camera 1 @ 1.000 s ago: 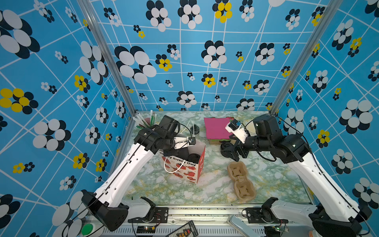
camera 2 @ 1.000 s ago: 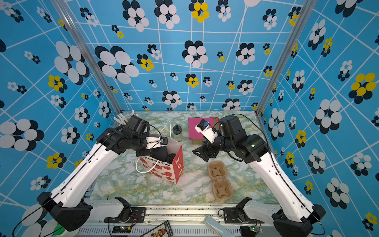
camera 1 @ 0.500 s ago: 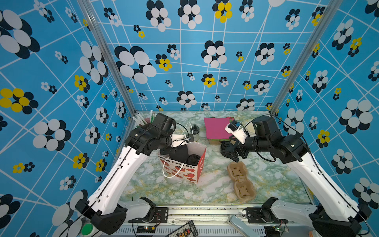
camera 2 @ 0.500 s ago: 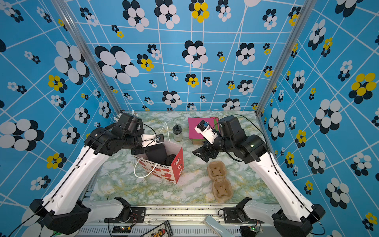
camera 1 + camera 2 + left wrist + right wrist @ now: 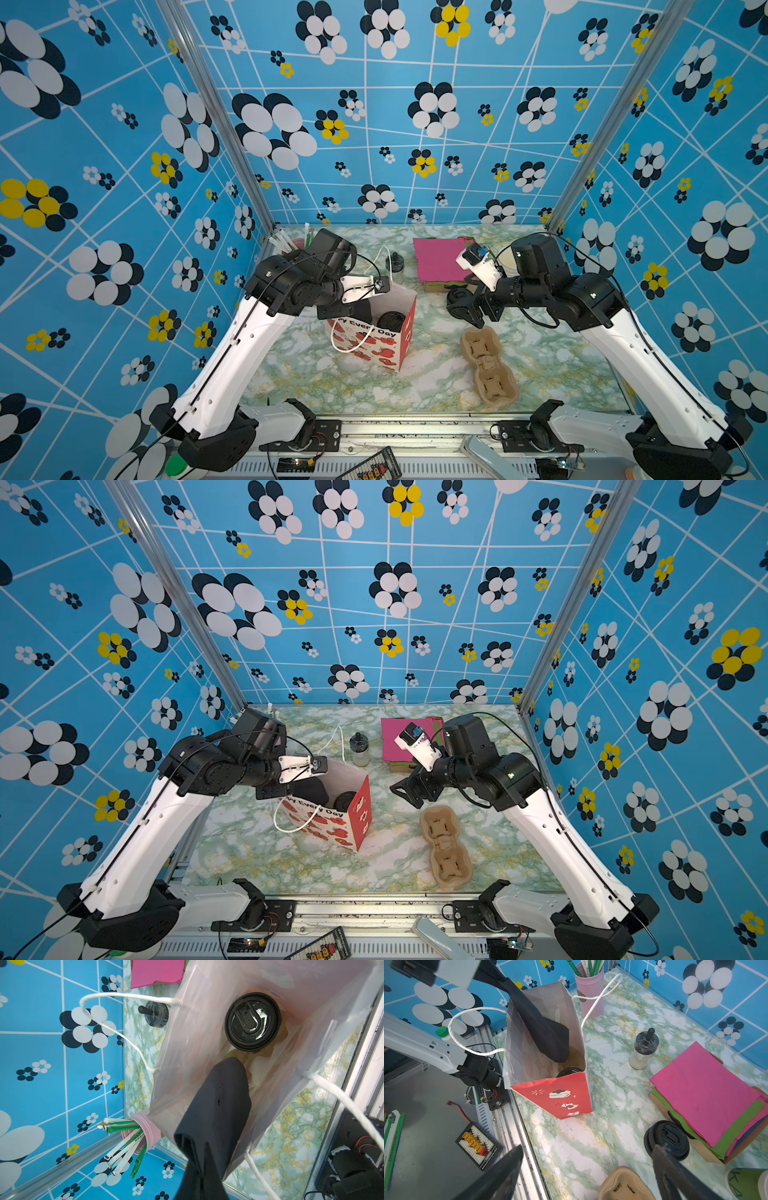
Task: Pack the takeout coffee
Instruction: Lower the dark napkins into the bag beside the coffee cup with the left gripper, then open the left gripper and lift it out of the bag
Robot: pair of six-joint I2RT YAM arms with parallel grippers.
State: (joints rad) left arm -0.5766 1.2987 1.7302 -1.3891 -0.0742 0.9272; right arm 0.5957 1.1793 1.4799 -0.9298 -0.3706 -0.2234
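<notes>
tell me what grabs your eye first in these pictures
The red and white paper bag stands open mid-table, and the shut left hand holds a black cloth that hangs down inside it, near the black-lidded takeout coffee at its bottom. To the bag's right, the open right hand hovers by a brown pulp cup carrier, with a bright pink paper stack behind.

The left gripper (image 5: 229, 1066) is pulling back from the takeout coffee (image 5: 252, 1021) inside the paper bag (image 5: 376, 349) — its arm is swinging leftward.
</notes>
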